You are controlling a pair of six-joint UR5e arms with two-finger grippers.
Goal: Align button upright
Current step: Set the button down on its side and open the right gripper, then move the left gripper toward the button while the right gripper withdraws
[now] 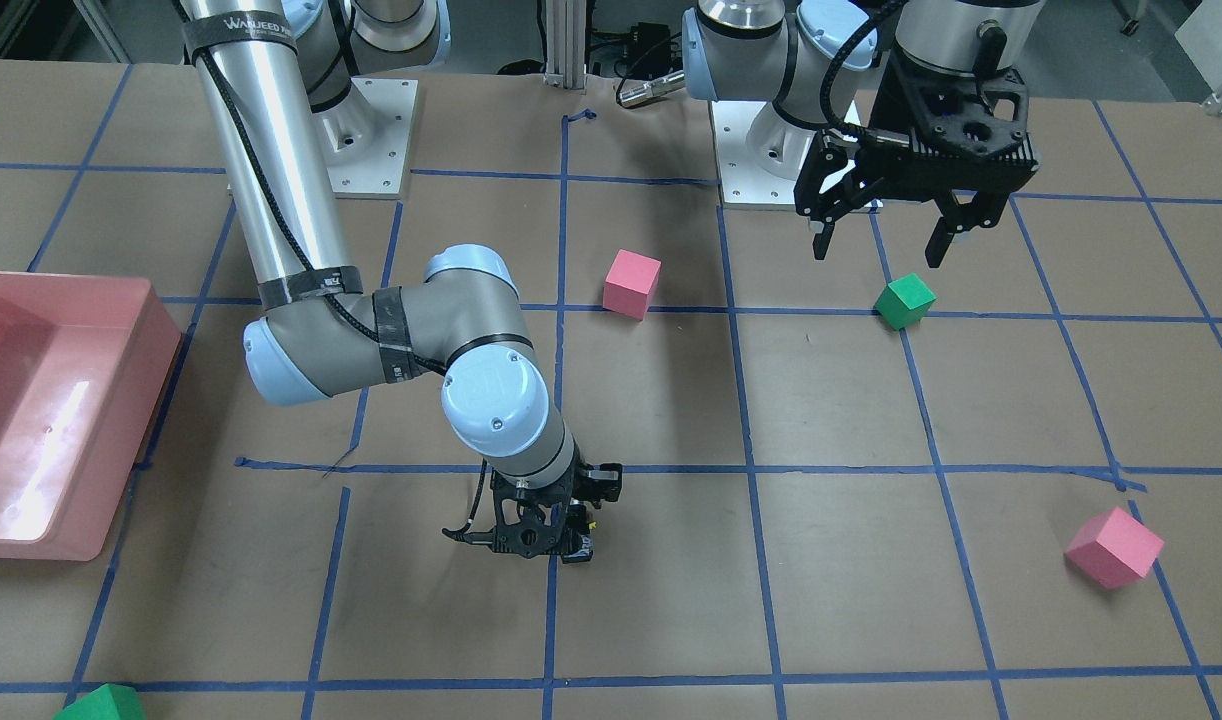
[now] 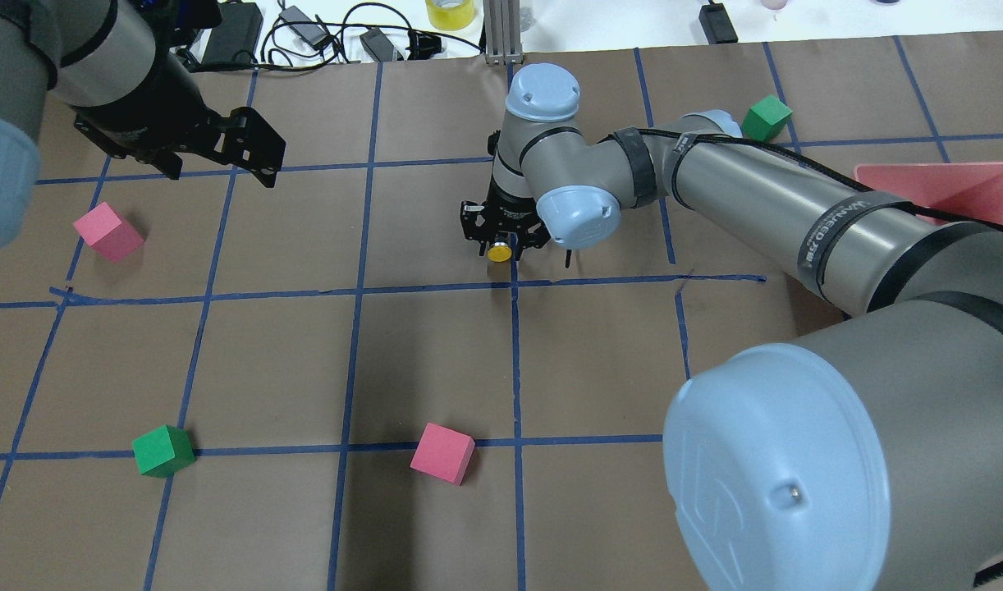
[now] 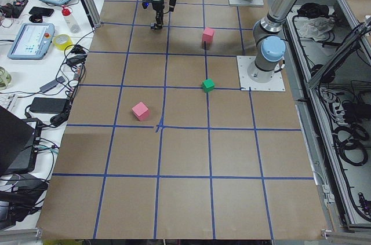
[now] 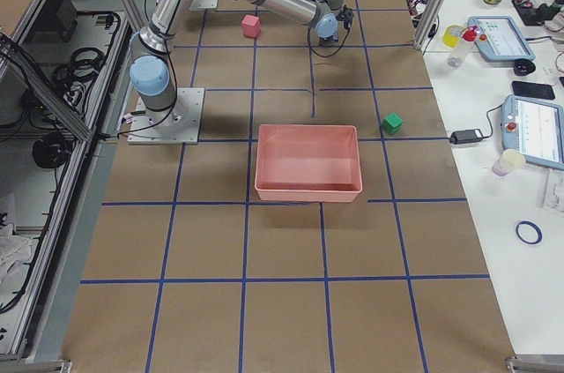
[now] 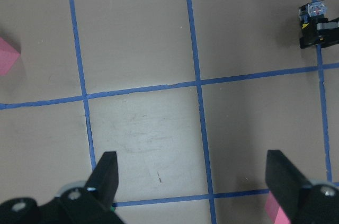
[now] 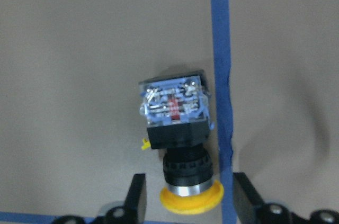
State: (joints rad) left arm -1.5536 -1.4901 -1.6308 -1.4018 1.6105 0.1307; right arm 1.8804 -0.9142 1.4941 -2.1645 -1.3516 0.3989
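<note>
The button lies on its side on the brown table next to a blue tape line. Its clear contact block points toward the wrist camera and its yellow cap points away from it. My right gripper is open and low over the table. Its fingers stand on either side of the cap with a small gap on each side. In the overhead view the yellow cap shows just under the right gripper. My left gripper is open and empty, held above the table near a green cube.
Pink cubes and another green cube lie scattered on the table. A pink bin stands at the table's end on my right. The right arm's wrist hangs over the table's middle.
</note>
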